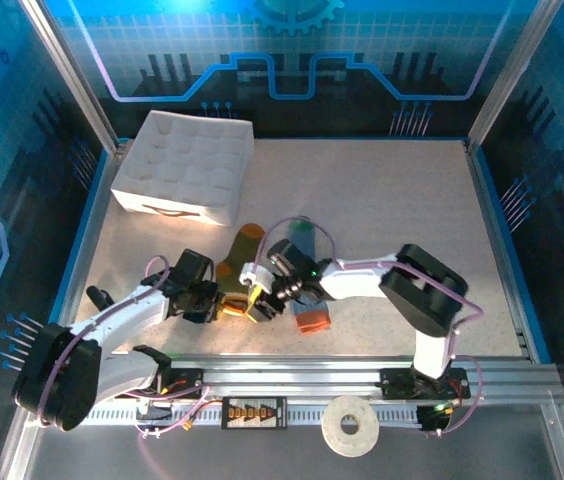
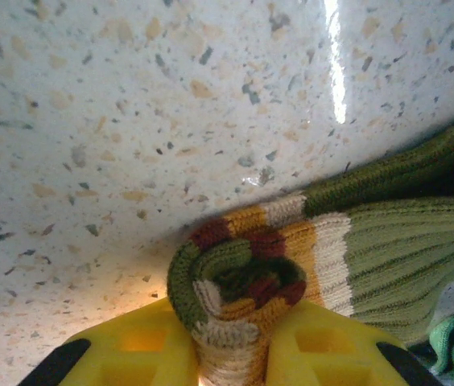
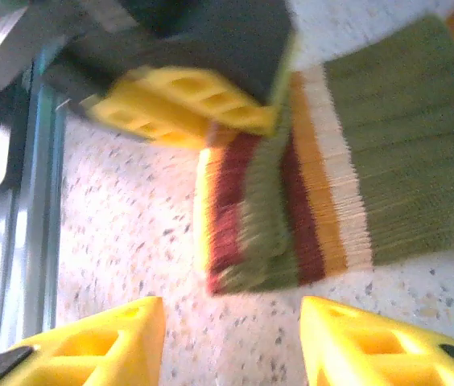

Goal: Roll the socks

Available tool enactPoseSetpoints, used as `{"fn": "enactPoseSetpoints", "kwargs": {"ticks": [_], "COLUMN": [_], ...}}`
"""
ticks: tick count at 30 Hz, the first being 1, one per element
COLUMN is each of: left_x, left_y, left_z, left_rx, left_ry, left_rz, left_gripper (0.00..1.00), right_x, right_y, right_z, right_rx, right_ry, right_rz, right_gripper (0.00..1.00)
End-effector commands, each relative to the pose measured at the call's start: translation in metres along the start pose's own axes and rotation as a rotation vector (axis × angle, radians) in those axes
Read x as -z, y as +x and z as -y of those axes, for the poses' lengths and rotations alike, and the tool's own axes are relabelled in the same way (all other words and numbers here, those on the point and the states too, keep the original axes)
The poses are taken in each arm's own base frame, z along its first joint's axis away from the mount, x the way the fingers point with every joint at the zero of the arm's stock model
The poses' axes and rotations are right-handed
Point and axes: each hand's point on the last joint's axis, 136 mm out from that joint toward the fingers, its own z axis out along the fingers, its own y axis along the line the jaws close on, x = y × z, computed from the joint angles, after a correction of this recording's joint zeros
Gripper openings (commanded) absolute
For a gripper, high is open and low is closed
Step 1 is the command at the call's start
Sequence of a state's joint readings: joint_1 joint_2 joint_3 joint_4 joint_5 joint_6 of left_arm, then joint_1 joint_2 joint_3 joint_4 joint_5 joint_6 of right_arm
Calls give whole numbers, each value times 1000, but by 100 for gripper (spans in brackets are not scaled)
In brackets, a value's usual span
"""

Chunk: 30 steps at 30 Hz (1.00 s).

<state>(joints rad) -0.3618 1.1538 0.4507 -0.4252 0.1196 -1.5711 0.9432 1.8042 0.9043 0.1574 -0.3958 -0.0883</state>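
Left gripper (image 2: 227, 354): yellow fingers (image 2: 138, 346) clamped on the rolled end (image 2: 235, 277) of the olive sock (image 2: 396, 257). The coil of olive, maroon, mustard and cream stripes sits pinched between them, down against the speckled table (image 2: 90, 121).

Right gripper (image 3: 235, 346): jaws apart with nothing between them. It faces the same rolled end (image 3: 251, 225) from the other side, near it but not touching.

Olive sock (image 1: 234, 262): lies on the near side of the white box (image 1: 184, 165), toward the arm bases. Its mustard toe points to the box and its striped cuff end points away. Most of the length lies flat, and the coil is at the cuff end.

Blue-grey sock (image 1: 302, 238): also on the near side of the white box, off its right corner and alongside the olive one. The orange cuff (image 1: 312, 320) is the end farthest from the box, and the middle is hidden under the right arm.

Handling, as judged: light, limp ribbed knit with no stiffness. It is stretchy and springy, so a loose coil will probably unwind if let go. It is not fragile. It should grip well on the pads but may slide on the smooth tabletop.

Hold point, as judged: across the full thickness of the coil at its middle, while the free claw steadies the flat leg. Pinching one outer layer would likely peel it off.
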Motion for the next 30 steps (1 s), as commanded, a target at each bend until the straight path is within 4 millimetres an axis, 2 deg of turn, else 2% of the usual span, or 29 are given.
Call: {"fn": "enactPoseSetpoints", "kwargs": {"ticks": [1, 5, 10, 14, 16, 19, 24, 26, 30], "left_x": [-3, -2, 0, -2, -2, -2, 1, 7, 22], "left_y": [-13, -10, -7, -8, -8, -7, -5, -5, -3], "left_z": [-72, -75, -77, -75, -72, -67, -59, -54, -42], "left_rx": [72, 86, 101, 115, 115, 106, 93, 86, 83], "left_ry": [-282, -316, -369, -386, -383, -378, -343, -318, -233], "left_rz": [56, 34, 11, -9, -16, -31, -44, -38, -29], "left_gripper": [20, 20, 17, 16, 15, 15, 16, 23, 45], "right_x": [5, -5, -20, -35, -40, -45, -53, -54, -55], "right_y": [-29, -25, -31, -14, -22, -19, -9, 2, 19], "right_z": [-9, -9, -3, -2, -1, 5, 18, 16, 5], "right_rx": [471, 718, 876, 892, 884, 855, 726, 663, 499], "right_ry": [216, 368, 481, 454, 468, 480, 460, 410, 262], "right_rz": [113, 28, -39, -109, -100, -118, -174, -201, -219], "right_gripper": [56, 58, 57, 44, 40, 32, 12, 6, 1]}}
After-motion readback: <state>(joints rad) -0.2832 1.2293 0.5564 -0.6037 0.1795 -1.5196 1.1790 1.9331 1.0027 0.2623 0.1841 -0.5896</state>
